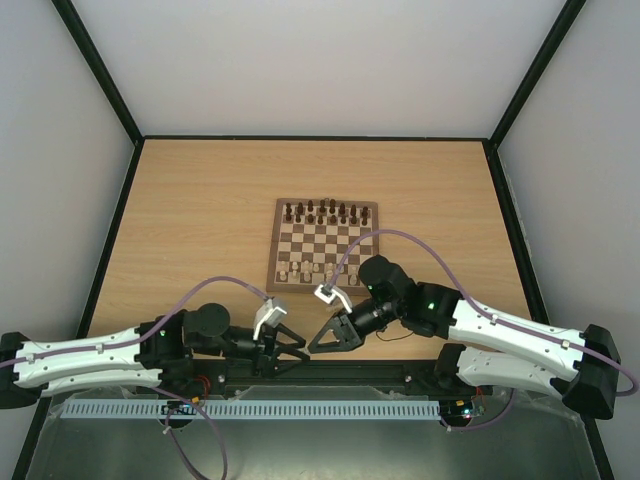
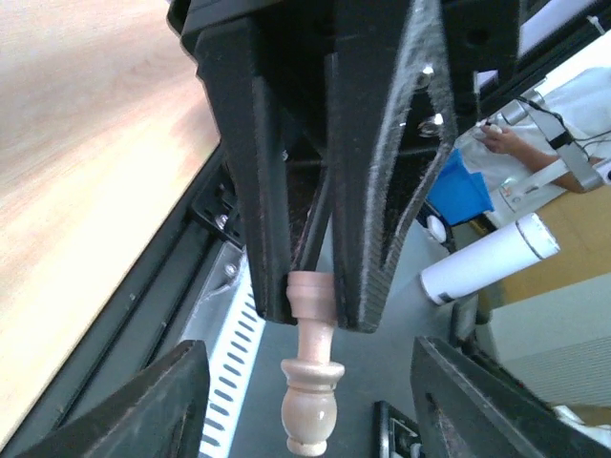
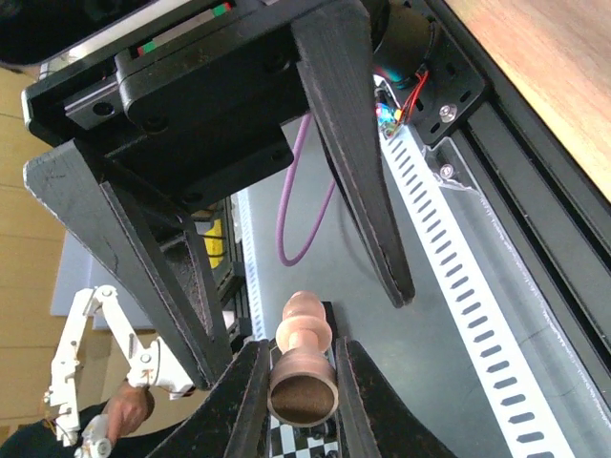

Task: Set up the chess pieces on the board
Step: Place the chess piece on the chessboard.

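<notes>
The left arm [image 1: 90,360] lies low along the near edge of the desk [image 1: 200,220], and the left gripper [image 2: 310,320] points inward with its jaws spread wide on either side of a pale chess piece [image 2: 310,401]. The right arm [image 1: 510,335] reaches across to meet it tip to tip. The right gripper [image 3: 310,332] has its jaws clamped on that piece.

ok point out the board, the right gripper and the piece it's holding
board [image 1: 322,245], top external view, bare middle squares
right gripper [image 2: 313,310], left wrist view, between its fingertips
chess piece [image 2: 308,408], left wrist view, its round bulb
</notes>
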